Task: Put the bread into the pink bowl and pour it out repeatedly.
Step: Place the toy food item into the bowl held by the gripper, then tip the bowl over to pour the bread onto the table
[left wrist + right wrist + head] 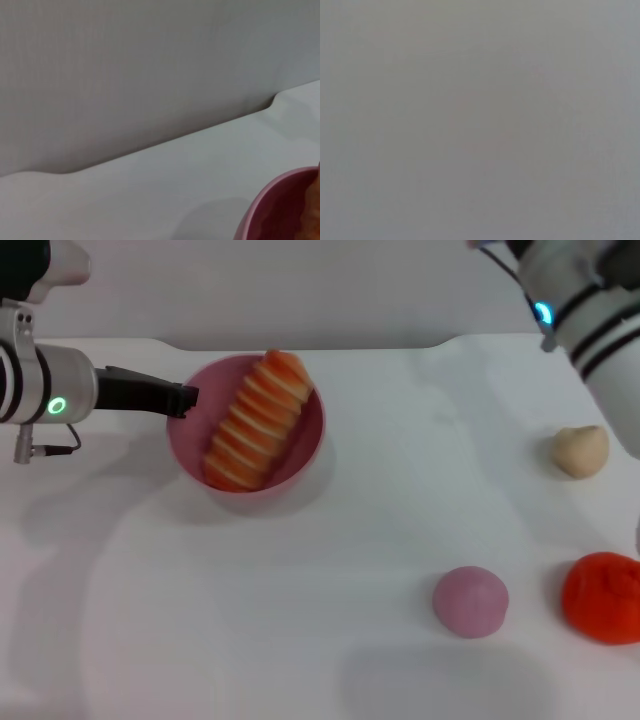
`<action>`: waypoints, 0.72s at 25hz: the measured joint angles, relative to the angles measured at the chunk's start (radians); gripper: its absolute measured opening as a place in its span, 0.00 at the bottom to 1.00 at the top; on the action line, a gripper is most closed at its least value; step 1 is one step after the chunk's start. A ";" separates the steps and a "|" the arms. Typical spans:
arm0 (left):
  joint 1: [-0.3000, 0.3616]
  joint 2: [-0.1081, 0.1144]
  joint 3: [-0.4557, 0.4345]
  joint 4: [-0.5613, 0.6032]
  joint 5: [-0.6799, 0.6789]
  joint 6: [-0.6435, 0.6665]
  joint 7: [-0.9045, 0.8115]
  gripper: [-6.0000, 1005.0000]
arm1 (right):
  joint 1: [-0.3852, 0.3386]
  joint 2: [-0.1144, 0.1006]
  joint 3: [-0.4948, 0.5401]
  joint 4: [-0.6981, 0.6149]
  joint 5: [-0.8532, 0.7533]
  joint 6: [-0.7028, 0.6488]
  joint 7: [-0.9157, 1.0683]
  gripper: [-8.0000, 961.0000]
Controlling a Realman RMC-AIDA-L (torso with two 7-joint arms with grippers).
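The pink bowl (250, 480) is held just above the back left of the white table, and its rim also shows in the left wrist view (280, 192). The bread (256, 420), striped orange and cream, lies slantwise inside the bowl with its far end poking over the rim. My left gripper (188, 398) reaches in from the left, its black tip shut on the bowl's left rim. My right arm (590, 310) is raised at the back right; its gripper is out of view, and the right wrist view holds only blank grey.
A beige heart-shaped bun (580, 451) lies at the right. A pinkish-purple ball (470, 601) and a red-orange lumpy toy (603, 597) sit at the front right. The table's back edge (300, 344) meets a grey wall.
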 joint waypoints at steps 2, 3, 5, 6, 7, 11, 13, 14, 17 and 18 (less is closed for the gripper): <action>-0.001 0.000 0.007 -0.001 -0.010 -0.011 0.005 0.05 | 0.000 0.000 -0.014 0.071 -0.022 0.127 0.048 0.63; -0.002 0.000 0.014 -0.001 -0.018 -0.021 0.008 0.05 | -0.002 0.000 -0.024 0.099 -0.022 0.185 0.048 0.63; -0.002 0.000 0.014 -0.001 -0.018 -0.021 0.008 0.05 | -0.006 0.003 -0.046 0.159 -0.021 0.309 0.047 0.63; -0.002 0.000 0.052 -0.001 -0.038 -0.080 0.012 0.05 | -0.006 0.004 -0.050 0.184 -0.019 0.351 0.048 0.63; -0.002 0.000 0.052 -0.001 -0.038 -0.080 0.012 0.05 | -0.007 0.004 -0.052 0.200 -0.017 0.374 0.048 0.63; 0.003 0.000 0.105 0.001 -0.051 -0.144 0.013 0.05 | -0.010 0.005 -0.047 0.245 0.008 0.396 0.049 0.63; 0.006 0.000 0.128 0.002 -0.053 -0.172 0.013 0.05 | -0.009 0.005 -0.047 0.266 0.021 0.396 0.049 0.63; 0.010 0.000 0.252 0.002 -0.057 -0.290 0.013 0.05 | -0.008 0.005 -0.046 0.274 0.024 0.397 0.049 0.63; 0.012 0.000 0.363 0.002 -0.057 -0.393 0.013 0.05 | -0.007 0.005 -0.044 0.297 0.025 0.397 0.049 0.63; 0.012 0.000 0.363 0.002 -0.057 -0.393 0.013 0.05 | -0.007 0.004 -0.042 0.303 0.027 0.397 0.049 0.63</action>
